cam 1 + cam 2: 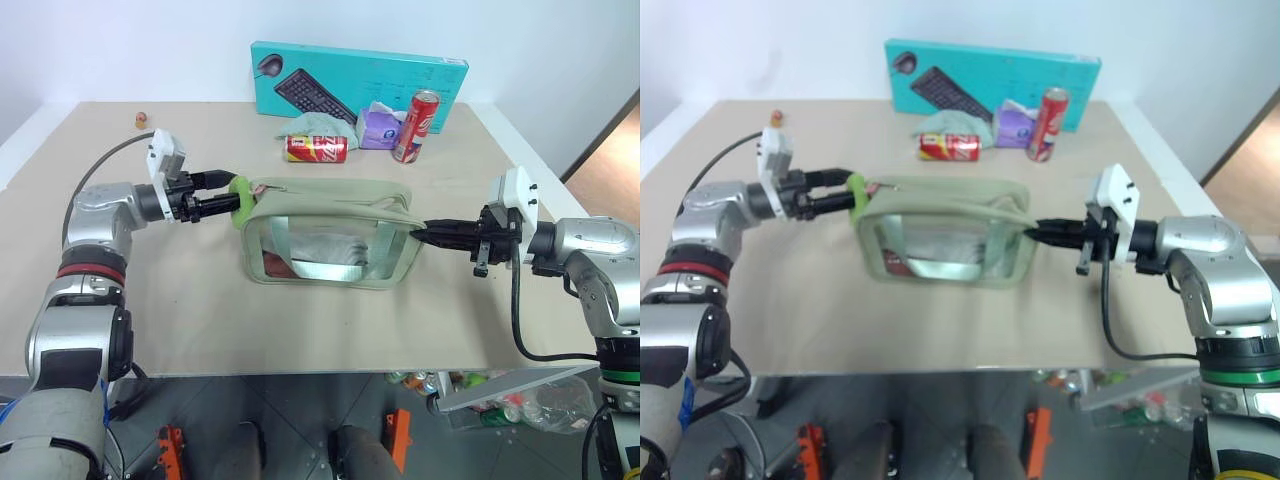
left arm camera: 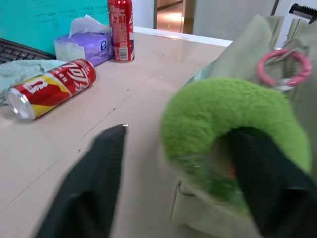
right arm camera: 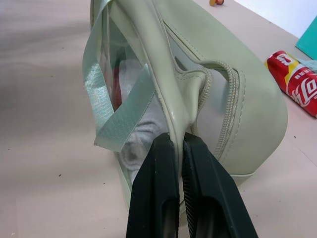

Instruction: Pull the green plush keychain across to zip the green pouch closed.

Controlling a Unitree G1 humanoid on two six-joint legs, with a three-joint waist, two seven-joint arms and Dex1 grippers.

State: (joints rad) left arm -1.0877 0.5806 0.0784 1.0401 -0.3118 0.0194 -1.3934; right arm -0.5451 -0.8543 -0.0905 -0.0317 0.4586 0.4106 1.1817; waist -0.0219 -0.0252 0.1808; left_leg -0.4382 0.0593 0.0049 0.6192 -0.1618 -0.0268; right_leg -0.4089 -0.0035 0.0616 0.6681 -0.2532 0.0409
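The green pouch (image 1: 330,235) lies mid-table, with clear sides and a strap across its front. The green plush keychain (image 1: 241,196) sits at its left end, on the zipper pull. My left gripper (image 1: 234,191) reaches level to it from the left and is open. In the left wrist view one finger (image 2: 94,183) stands apart from the keychain (image 2: 233,114), and the other finger (image 2: 267,178) sits under the plush ring. My right gripper (image 1: 418,236) is shut on the pouch's right end. In the right wrist view its fingers (image 3: 158,188) pinch the seam fold of the pouch (image 3: 247,114).
Behind the pouch stand a teal keyboard box (image 1: 360,80), a lying red can (image 1: 316,148), an upright red can (image 1: 416,126), a purple tissue pack (image 1: 378,128) and a pale green rag (image 1: 318,124). A small object (image 1: 141,120) sits far left. A pink ring (image 2: 285,67) hangs by the keychain.
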